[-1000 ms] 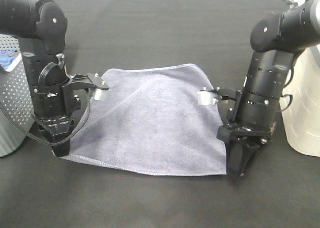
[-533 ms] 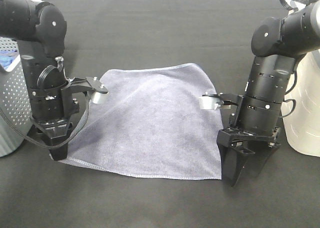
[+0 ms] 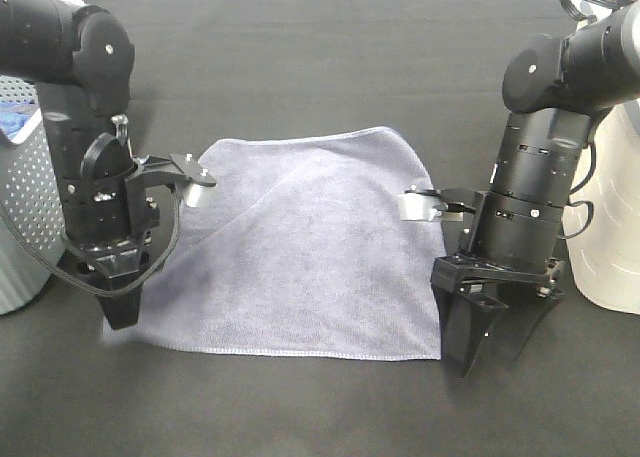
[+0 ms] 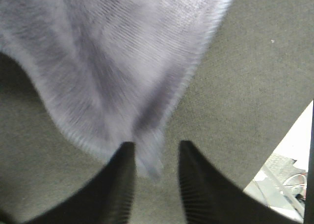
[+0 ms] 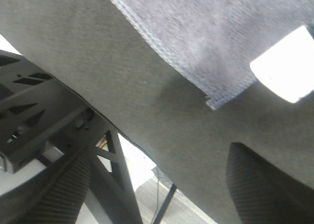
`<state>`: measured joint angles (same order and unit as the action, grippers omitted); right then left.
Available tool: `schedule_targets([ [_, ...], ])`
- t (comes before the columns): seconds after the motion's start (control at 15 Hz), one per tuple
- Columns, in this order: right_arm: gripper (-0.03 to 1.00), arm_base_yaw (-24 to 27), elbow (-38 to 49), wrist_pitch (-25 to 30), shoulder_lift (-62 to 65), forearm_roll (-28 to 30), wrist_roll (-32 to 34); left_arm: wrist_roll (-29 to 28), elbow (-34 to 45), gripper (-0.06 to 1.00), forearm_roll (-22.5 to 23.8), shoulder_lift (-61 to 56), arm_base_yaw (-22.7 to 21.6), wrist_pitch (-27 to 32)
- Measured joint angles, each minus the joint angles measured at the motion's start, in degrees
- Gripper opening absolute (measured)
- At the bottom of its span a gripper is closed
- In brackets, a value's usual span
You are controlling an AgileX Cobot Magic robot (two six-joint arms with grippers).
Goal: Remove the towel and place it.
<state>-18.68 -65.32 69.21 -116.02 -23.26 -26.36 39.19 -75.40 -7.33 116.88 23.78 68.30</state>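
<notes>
The greyish-lavender towel point(image 3: 300, 247) lies spread on the black table point(image 3: 320, 37). My left gripper point(image 3: 120, 312) points down at the towel's front left corner. In the left wrist view point(image 4: 156, 175) its jaws stand a little apart, and the towel's corner point(image 4: 113, 62) lies loose between them, touching one finger only. My right gripper point(image 3: 490, 342) hangs just off the towel's front right corner. It is wide open and empty, as the right wrist view point(image 5: 164, 189) shows, with the towel's corner point(image 5: 196, 33) flat on the table beyond the fingers.
A grey perforated basket point(image 3: 20, 207) with a blue cloth point(image 3: 10, 122) in it stands at the left edge. A white container point(image 3: 610, 227) stands at the right edge, close behind my right arm.
My right gripper opened and let go of the front right corner. Both front corners came down and the towel's front edge settled flat. My left gripper's jaws now stand slightly apart.
</notes>
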Motion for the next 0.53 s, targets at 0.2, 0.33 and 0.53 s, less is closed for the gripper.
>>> schedule_targets([
  [0.2, 0.70, 0.00, 0.00, 0.00, 1.55, -0.34, 0.00, -1.89, 0.00, 0.45, 0.00, 0.80, 0.00, 0.00],
  [0.33, 0.70, 0.00, 0.00, 0.11, 5.16, -0.46, 0.69, -2.06, 0.00, 0.47, 0.00, 0.80, 0.00, 0.00],
  [0.53, 0.70, 0.00, 0.00, 0.23, 11.46, -0.74, 2.46, -4.01, -0.86, 0.47, 0.00, -1.20, 0.00, 0.06],
])
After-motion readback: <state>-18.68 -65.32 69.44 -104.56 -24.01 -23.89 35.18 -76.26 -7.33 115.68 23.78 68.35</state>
